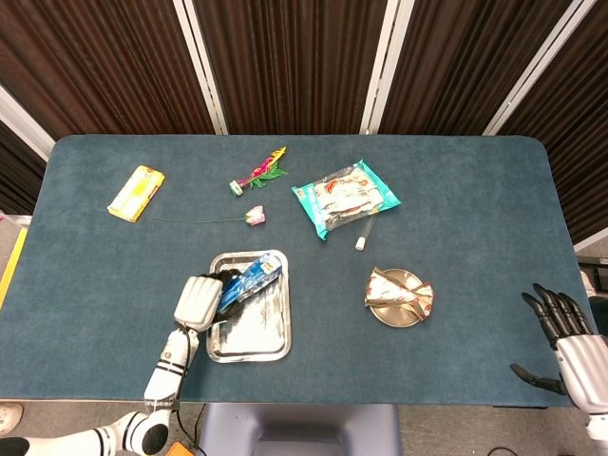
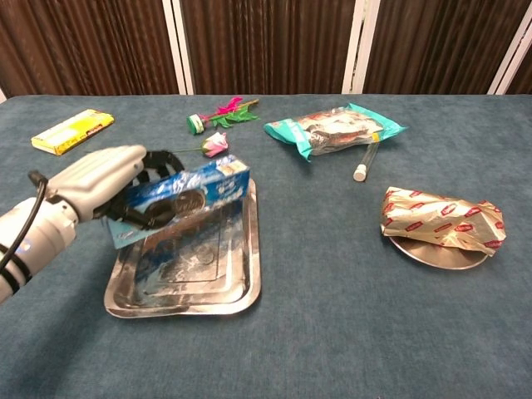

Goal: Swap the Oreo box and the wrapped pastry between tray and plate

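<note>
My left hand (image 1: 199,300) (image 2: 108,181) grips the blue Oreo box (image 1: 249,281) (image 2: 189,189) and holds it lifted and tilted above the steel tray (image 1: 255,334) (image 2: 206,270). The tray lies near the table's front left. The wrapped pastry (image 1: 400,293) (image 2: 440,218), in shiny red-and-gold wrap, lies on the small round plate (image 1: 391,316) (image 2: 416,252) to the right. My right hand (image 1: 565,334) hangs open at the table's front right corner, far from both; the chest view does not show it.
A teal snack bag (image 1: 344,197) (image 2: 336,126) and a small white tube (image 1: 364,235) (image 2: 365,161) lie behind the plate. A pink rose (image 1: 253,216) (image 2: 214,144) lies just behind the tray. A yellow packet (image 1: 136,192) (image 2: 72,130) and a pink-green sprig (image 1: 258,170) (image 2: 223,114) sit further back.
</note>
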Controlling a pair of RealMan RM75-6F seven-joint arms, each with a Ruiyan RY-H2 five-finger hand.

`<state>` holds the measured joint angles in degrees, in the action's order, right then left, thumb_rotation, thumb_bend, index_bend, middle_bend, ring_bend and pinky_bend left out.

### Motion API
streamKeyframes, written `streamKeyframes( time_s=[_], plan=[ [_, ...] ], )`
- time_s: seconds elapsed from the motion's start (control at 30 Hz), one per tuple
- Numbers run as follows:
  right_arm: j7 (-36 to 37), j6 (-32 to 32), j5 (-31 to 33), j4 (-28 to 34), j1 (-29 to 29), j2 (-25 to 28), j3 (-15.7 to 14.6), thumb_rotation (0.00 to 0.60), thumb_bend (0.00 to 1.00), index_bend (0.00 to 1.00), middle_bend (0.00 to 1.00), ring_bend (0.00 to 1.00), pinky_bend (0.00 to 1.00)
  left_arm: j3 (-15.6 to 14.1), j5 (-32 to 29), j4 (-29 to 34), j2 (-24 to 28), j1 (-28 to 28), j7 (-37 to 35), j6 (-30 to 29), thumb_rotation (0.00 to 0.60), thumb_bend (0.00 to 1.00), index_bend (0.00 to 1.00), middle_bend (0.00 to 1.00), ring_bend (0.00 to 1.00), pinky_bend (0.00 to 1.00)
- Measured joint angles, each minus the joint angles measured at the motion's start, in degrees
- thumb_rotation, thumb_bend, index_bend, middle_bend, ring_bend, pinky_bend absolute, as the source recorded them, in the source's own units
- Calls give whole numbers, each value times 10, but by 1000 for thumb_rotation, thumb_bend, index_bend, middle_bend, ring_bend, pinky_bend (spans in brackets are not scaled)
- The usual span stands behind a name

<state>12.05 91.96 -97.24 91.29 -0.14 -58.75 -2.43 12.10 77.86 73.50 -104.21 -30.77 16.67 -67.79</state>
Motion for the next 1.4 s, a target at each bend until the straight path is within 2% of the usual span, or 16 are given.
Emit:
streamKeyframes(
  time_s=[0.23,0.37,0.47,0.67,0.8,1.0,1.13,1.27,1.4],
  plan=[
    [-5,-15,17,3,5,-1,6,600,154,0,0,0,0,22,32,-41,-15,-39,-58,-13,600,433,661,826,738,667],
    [-10,-30,22,3,11,-3,8,600,154,0,0,0,0,28,48,-69,-23,-71,-103,3,600,432,684,850,756,686],
    [-18,-40,27,5,16,-5,9,600,154,0,0,0,0,32,61,-113,-37,-103,-139,20,600,432,685,851,758,690],
    [-23,-53,49,7,21,-6,18,600,154,0,0,0,0,46,76,-247,-85,-184,-227,58,600,429,682,847,756,690],
    [-16,-70,69,6,28,-5,25,600,154,0,0,0,0,55,83,-353,-132,-249,-298,81,600,427,673,840,751,685],
    [11,-93,97,3,38,2,36,600,154,0,0,0,0,60,87,-493,-207,-339,-364,117,600,423,655,821,742,670],
    [32,-98,104,-1,40,8,40,600,154,0,0,0,0,59,84,-557,-247,-393,-401,151,600,422,643,811,736,663],
    [46,-108,110,-9,42,14,41,600,154,0,0,0,0,47,70,-563,-255,-422,-413,188,600,415,574,729,652,582],
    [54,-114,119,-14,43,17,43,600,153,0,0,0,0,37,47,-564,-257,-430,-411,209,600,394,320,483,400,395]
  ],
)
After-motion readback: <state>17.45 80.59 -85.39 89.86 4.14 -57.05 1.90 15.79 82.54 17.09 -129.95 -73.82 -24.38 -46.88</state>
